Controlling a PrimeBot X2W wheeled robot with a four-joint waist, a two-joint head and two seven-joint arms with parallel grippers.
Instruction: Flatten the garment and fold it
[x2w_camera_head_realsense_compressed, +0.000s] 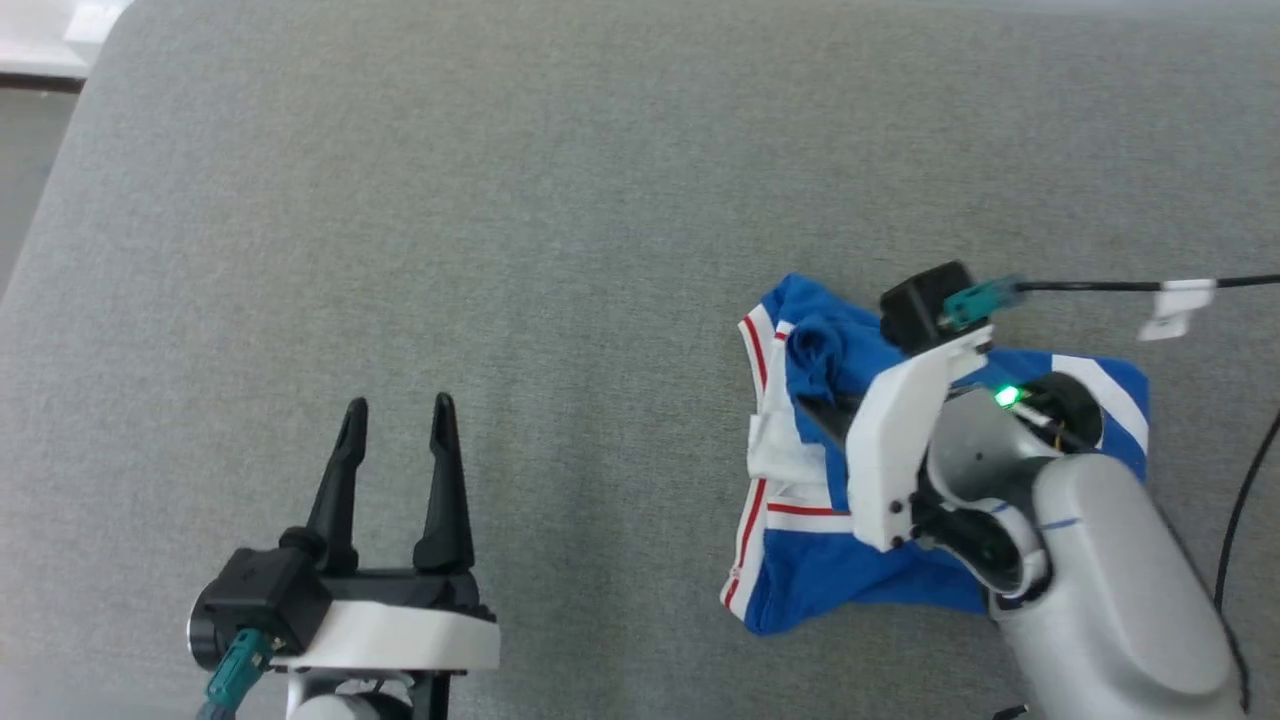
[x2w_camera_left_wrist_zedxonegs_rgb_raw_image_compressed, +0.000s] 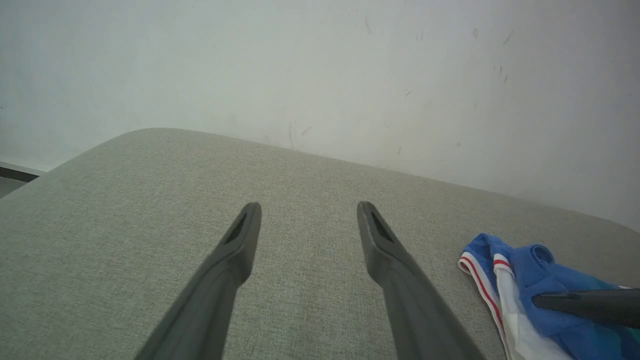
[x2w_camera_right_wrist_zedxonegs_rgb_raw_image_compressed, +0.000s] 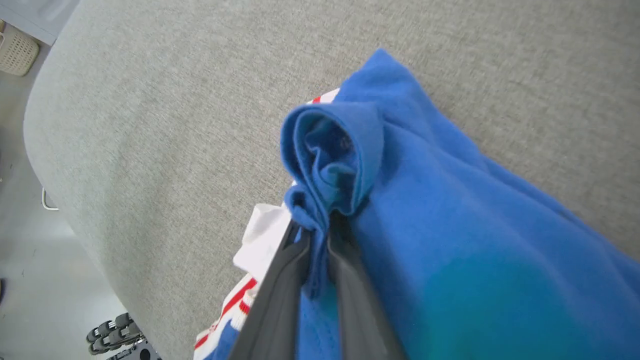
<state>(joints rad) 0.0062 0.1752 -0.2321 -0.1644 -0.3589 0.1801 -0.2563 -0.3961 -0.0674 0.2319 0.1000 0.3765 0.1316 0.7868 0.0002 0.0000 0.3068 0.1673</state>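
My right claw (x2w_camera_right_wrist_zedxonegs_rgb_raw_image_compressed: 320, 227) is pinched narrow on a blue fold of the shirt (x2w_camera_head_realsense_compressed: 850, 585), which sits bunched at the cushion's (x2w_camera_head_realsense_compressed: 500, 200) 4 o'clock. My left claw (x2w_camera_head_realsense_compressed: 399, 405) gapes wide and empty, with the shirt at its 3 o'clock, well apart.

garment (x2w_camera_head_realsense_compressed: 800, 580) | royal blue, white sleeves, red-white trim | crumpled, bunched | lying on grey cushion (x2w_camera_head_realsense_compressed: 500, 250)

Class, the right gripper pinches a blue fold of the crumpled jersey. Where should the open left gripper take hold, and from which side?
Likely the red-and-white striped edge of the garment, approached from the robot's left. That edge lies exposed, facing the open left gripper, apart from the fold the right gripper pinches, so pulling would spread the cloth.
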